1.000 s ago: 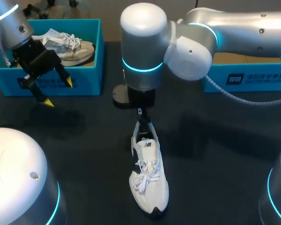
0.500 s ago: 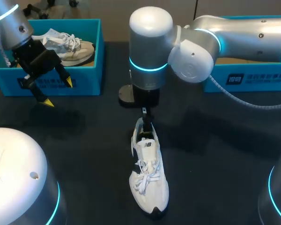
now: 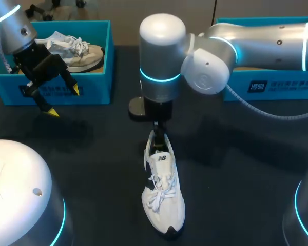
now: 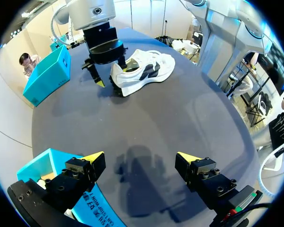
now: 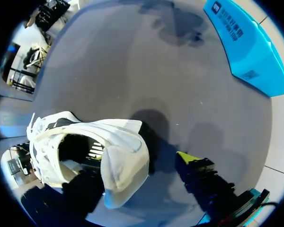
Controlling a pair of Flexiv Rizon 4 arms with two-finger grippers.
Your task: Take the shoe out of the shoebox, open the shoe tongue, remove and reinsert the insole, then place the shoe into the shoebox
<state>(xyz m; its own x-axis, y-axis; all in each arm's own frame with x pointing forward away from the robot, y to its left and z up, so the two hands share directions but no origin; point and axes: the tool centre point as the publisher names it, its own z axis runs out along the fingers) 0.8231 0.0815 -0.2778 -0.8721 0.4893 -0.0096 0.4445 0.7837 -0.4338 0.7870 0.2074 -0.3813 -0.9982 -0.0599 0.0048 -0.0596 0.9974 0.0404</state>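
Observation:
A white shoe (image 3: 163,192) lies on the dark table, toe toward the near edge; it also shows in the left wrist view (image 4: 149,71). My right gripper (image 3: 158,134) stands over its heel. In the right wrist view the heel (image 5: 125,163) sits between the open fingers of the right gripper (image 5: 139,161): one finger is down inside the shoe, and the yellow-tipped finger (image 5: 188,159) stands outside, apart from the heel. My left gripper (image 3: 63,101) hangs open in front of the left blue shoebox (image 3: 92,84), nothing between the fingers of the left gripper (image 4: 141,158). A second white shoe (image 3: 74,51) lies in that box.
Another blue shoebox (image 3: 269,84) stands at the back right, behind my right arm; it also shows ahead of the right gripper (image 5: 248,45). Bare dark tabletop lies on both sides of the shoe.
My right arm's wrist has shifted a little to the right and its gripper has settled lower over the shoe's heel. The shoe and my left arm have not moved.

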